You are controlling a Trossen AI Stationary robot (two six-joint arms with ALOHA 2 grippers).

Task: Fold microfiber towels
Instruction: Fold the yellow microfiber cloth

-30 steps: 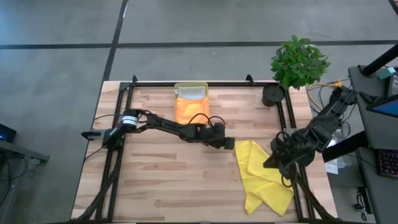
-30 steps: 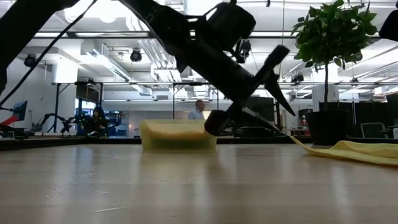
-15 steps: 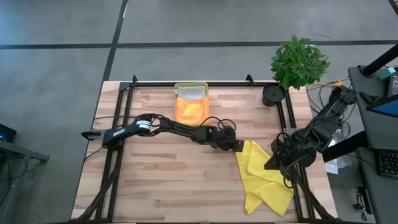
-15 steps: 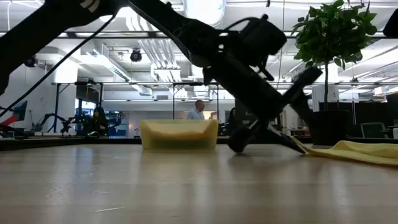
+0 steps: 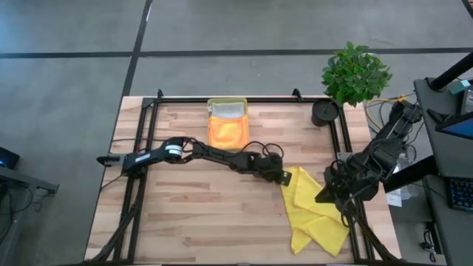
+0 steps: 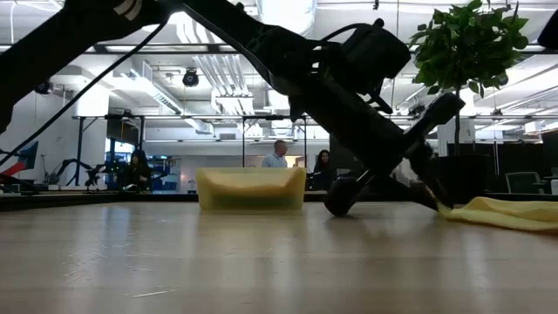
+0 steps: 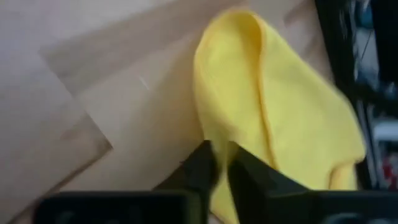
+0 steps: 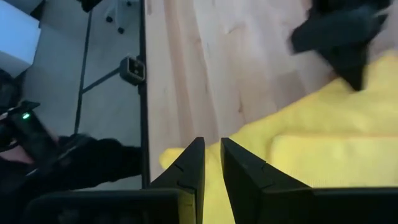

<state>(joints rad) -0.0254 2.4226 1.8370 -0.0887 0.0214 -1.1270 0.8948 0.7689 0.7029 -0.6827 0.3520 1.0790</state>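
Note:
The bright yellow towel (image 5: 314,210) lies crumpled on the wooden table toward its right near corner, and also shows in the low view (image 6: 506,214). My left gripper (image 5: 287,179) reaches across from the left and is down at the towel's left far corner, shut on it (image 7: 221,163). My right gripper (image 5: 325,195) hovers over the towel's right side with its fingers shut (image 8: 211,163) and nothing between them. An orange towel (image 5: 225,133) and a light grey one (image 5: 228,111) lie in the tray. My left gripper pinches the yellow towel's edge at its left far corner (image 7: 214,134) between its two fingers. The fingers slant down from the table's left (image 6: 433,187). The corner stays low at the table and the rest of the towel lies slack; how many layers are pinched does not show.
A translucent yellow tray (image 5: 227,103) stands at the far middle. A plant (image 5: 355,74) in a dark round pot (image 5: 324,112) stands at the far right corner. Black frame rails (image 5: 342,140) run along the table's edges. Bare wood stretches over the left and near parts.
My left gripper has moved toward the table's right edge and down onto the yellow towel's left far corner, and its fingers have closed on the edge there. The towel has kept its place.

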